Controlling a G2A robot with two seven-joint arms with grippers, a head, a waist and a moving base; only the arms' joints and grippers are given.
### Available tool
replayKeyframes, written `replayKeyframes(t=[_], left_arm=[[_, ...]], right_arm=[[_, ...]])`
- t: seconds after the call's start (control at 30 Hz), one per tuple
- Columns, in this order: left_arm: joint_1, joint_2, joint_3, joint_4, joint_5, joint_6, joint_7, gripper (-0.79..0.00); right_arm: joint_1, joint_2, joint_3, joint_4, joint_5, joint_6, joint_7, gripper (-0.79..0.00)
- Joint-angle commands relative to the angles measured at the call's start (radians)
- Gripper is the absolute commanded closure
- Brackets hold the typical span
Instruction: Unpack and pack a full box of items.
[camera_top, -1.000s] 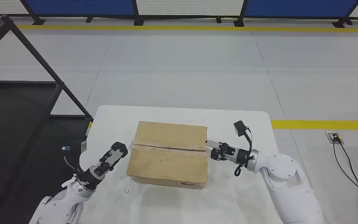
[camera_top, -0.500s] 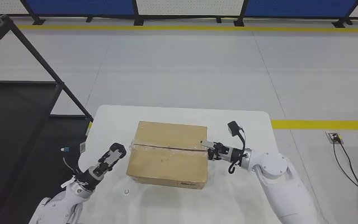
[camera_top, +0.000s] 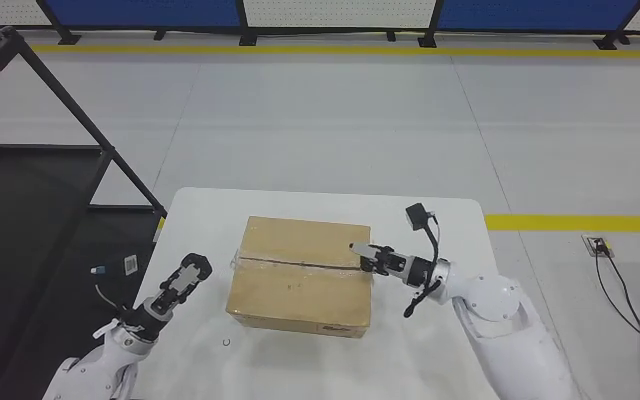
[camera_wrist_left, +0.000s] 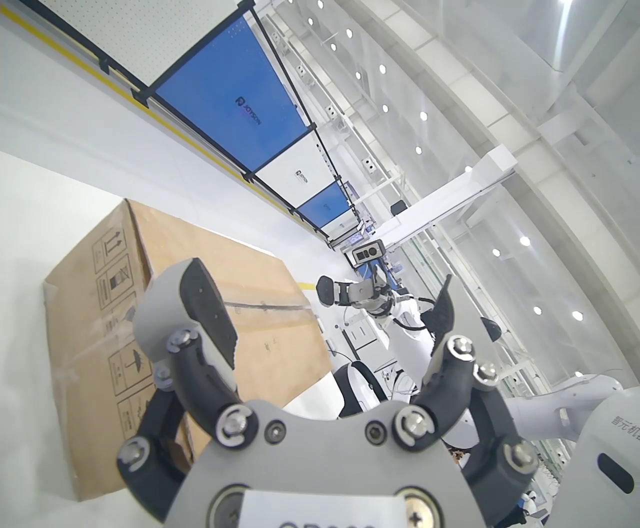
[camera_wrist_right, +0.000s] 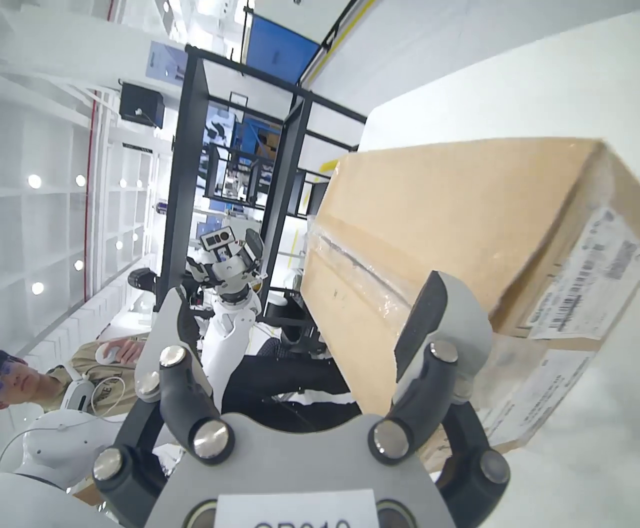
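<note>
— How many boxes on the table?

— One box. It sits about mid-table, with its long sides along the front and back edges.

— And how does it look?

— It's plain brown cardboard and the flaps are shut. One strip of clear tape runs along the middle seam. Two white labels are on the end facing the right edge, and the opposite end has printed handling symbols.

— And the arms?

— There are two. The right gripper is stretched out level over the box's right end, just by the end of the seam. Its fingers are spread wide and hold nothing. I can't tell whether it touches the cardboard.

— The other one?

— The left gripper hangs over the table near the left edge, beside the box's left end but apart from it. It points towards the box, also spread wide and empty.
</note>
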Motion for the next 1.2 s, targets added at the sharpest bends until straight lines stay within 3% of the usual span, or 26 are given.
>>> replayKeyframes(t=[0.0, 0.57, 1.17], left_arm=[[0.009, 0.0, -0.006, 0.002, -0.002, -0.006, 0.003, -0.785], [0.054, 0.003, -0.053, 0.008, -0.033, -0.029, 0.006, -0.785], [0.102, 0.005, -0.096, 0.002, -0.066, -0.052, 0.004, -0.785]], right_arm=[[0.044, -0.006, -0.041, 0.05, 0.004, 0.014, 0.012, -0.785], [0.293, -0.097, -0.315, 0.368, 0.043, 0.021, -0.095, -0.785], [0.484, -0.24, -0.553, 0.598, 0.083, -0.03, -0.168, -0.785]])
